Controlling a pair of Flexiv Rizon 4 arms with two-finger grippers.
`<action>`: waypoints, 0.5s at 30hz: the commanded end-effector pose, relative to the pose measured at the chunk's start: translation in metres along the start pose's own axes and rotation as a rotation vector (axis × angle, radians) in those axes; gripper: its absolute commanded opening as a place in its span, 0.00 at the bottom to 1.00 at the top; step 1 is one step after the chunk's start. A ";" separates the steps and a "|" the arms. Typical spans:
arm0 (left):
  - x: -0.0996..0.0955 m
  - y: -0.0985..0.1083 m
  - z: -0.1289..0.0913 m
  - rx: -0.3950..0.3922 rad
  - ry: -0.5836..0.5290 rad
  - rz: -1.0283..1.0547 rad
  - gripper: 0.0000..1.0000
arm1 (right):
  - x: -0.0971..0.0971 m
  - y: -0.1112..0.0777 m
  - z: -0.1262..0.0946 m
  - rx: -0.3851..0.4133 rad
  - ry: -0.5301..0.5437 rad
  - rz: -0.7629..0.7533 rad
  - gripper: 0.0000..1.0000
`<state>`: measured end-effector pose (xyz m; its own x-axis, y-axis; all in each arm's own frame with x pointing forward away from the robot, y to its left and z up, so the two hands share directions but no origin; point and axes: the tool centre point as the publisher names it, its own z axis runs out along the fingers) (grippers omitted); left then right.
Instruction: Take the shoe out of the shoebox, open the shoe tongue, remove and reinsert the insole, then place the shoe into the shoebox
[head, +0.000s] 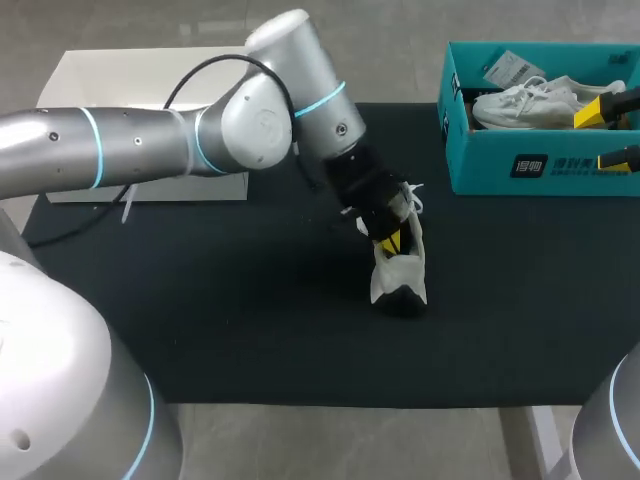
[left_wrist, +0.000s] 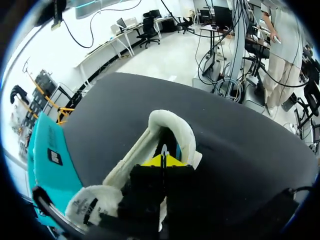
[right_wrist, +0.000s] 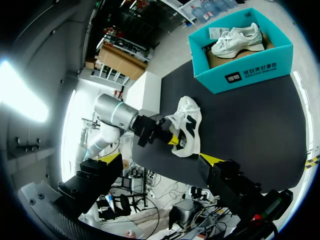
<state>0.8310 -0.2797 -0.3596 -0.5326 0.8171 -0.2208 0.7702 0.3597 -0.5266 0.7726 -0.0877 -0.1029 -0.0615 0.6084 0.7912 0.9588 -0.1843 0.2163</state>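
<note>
Progress looks to be somewhere in the middle steps. One white shoe (head: 398, 272) is out of the teal shoebox (head: 480, 160) and stands tilted on the black mat (head: 200, 300) that covers the worktop, well apart from the box. A second shoe (head: 525, 100) lies inside the box. The left claw (left_wrist: 162, 161) reaches down into the mouth of the shoe on the mat, within the padded collar, its yellow tips pressed together. Whether something thin, such as the tongue or the insole, is caught between them I cannot tell, as the fingers hide the inside. No insole lies loose on the mat, so I judge that it has not come out, or is already back in; the views do not settle which. The right claw (right_wrist: 159, 159) hangs at the far right by the end of the shoebox, its fingers spread wide and holding nothing. What is plainly left is to finish the work on the insole and to set this shoe back in the box.
</note>
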 end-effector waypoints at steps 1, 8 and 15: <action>-0.016 -0.012 -0.017 -0.065 0.119 0.027 0.00 | 0.000 0.000 0.000 -0.001 -0.003 0.001 1.00; -0.020 -0.020 -0.039 -0.116 0.281 0.098 0.00 | 0.000 0.000 0.000 -0.001 -0.003 0.001 1.00; -0.019 -0.018 -0.046 -0.083 0.267 0.072 0.00 | 0.000 0.000 0.000 -0.001 -0.003 0.001 1.00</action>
<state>0.8375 -0.2808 -0.3067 -0.3856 0.9214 -0.0494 0.8383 0.3274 -0.4359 0.7727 -0.0878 -0.1029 -0.0614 0.6085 0.7912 0.9587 -0.1846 0.2164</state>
